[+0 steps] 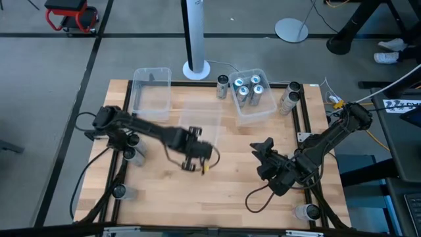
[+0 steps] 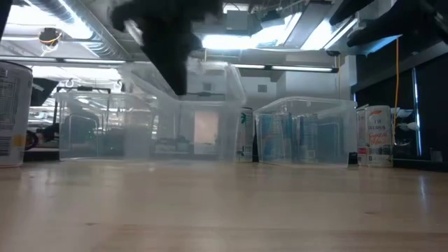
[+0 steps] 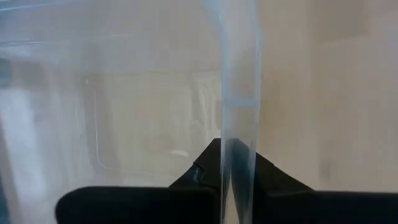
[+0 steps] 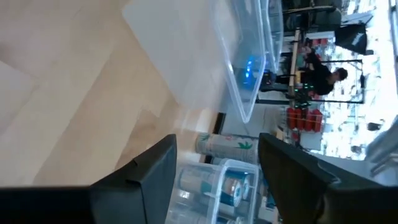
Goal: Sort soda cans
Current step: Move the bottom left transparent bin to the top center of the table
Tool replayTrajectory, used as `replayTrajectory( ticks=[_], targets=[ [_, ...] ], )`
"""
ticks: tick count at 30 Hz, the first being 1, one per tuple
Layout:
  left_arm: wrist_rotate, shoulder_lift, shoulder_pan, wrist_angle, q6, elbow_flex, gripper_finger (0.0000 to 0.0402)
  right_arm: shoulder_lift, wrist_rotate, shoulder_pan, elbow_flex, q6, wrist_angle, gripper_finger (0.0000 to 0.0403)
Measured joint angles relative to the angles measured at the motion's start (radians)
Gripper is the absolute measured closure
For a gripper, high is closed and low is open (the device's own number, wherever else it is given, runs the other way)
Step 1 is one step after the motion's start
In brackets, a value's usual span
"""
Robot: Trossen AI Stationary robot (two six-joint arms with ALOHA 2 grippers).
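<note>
Several silver soda cans point(image 1: 250, 92) stand in a clear bin point(image 1: 262, 113) at the far right. One more can point(image 1: 222, 85) stands to that bin's left and two more to its right. A second clear bin point(image 1: 197, 122), nothing in it, sits mid-table, and my left gripper point(image 1: 195, 157) is shut on its near wall. My right gripper point(image 1: 264, 155) hangs open above the bare wood right of centre, with nothing between its fingers point(image 4: 134, 180). A third clear bin point(image 1: 151, 92), also with nothing in it, stands at the far left. My left gripper pinches the middle bin's near wall point(image 3: 239, 112) between its two fingers, one finger inside the bin and one outside. The fingers come steeply from above and slant toward the far edge. The bin stays upright; whether its floor is off the table, I cannot tell.
More cans stand at the table's edges: three on the left point(image 1: 135, 155) point(image 1: 118, 191) and one at the near right point(image 1: 306, 211). A white pole's base point(image 1: 196, 68) stands just beyond the far edge. The near half of the wooden tabletop point(image 1: 217, 197) is open room.
</note>
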State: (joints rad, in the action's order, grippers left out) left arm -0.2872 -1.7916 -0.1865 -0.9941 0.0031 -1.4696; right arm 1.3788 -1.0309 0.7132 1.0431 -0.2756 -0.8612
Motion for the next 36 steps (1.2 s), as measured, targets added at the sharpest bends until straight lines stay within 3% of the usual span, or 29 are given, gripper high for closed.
replayTrajectory(
  ticks=[8, 15, 28, 36],
  targets=[
    [0.023, 0.000, 0.194, 0.023, 0.101, 0.000, 0.0387, 0.000, -0.014, -0.002, 0.000, -0.071, -0.004, 0.0178],
    [0.134, 0.000, 0.361, 0.061, 0.215, 0.000, 0.0377, 0.000, -0.007, -0.016, 0.000, -0.073, -0.007, 0.0178],
    [0.139, -0.001, 0.494, 0.059, 0.278, 0.006, 0.0380, 0.000, -0.006, -0.053, 0.000, -0.101, -0.007, 0.0178],
    [0.141, -0.001, 0.511, 0.053, 0.270, 0.006, 0.0302, -0.001, -0.004, -0.088, 0.000, -0.126, -0.005, 0.0178]
  ],
)
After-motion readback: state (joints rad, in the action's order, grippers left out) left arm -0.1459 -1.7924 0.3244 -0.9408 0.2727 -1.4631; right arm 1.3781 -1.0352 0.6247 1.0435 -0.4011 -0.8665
